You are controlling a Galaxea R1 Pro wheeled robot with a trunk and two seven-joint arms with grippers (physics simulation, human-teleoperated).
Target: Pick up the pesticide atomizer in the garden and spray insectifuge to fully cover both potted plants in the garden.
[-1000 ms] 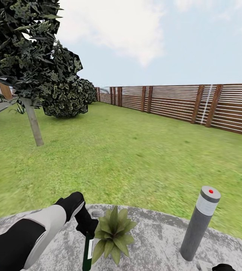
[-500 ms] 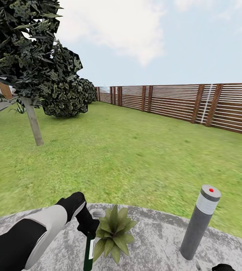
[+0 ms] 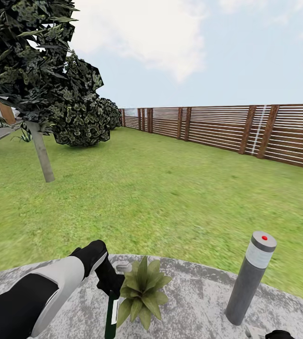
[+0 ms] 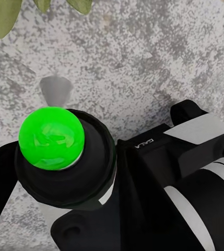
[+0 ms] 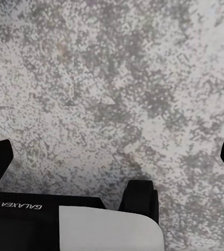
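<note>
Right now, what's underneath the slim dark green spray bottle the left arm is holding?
Under the slim dark green bottle in the left gripper is grey speckled patio paving, beside the olive-green leafy plant. The bottle's lower end is cut off, so contact cannot be seen.

Left gripper (image 4: 65, 172) closed around the dark bottle (image 4: 85, 172), seen end-on, its bright green cap (image 4: 51, 138) facing the camera. Below: speckled grey paving (image 4: 158, 57) and olive leaf tips (image 4: 4, 15).

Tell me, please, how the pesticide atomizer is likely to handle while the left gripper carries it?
The pesticide atomizer looks stiff and slim, so probably light. Held near its top by the left gripper, its long body may swing. Its smooth, round sides might slip or twist in the grip.
</note>
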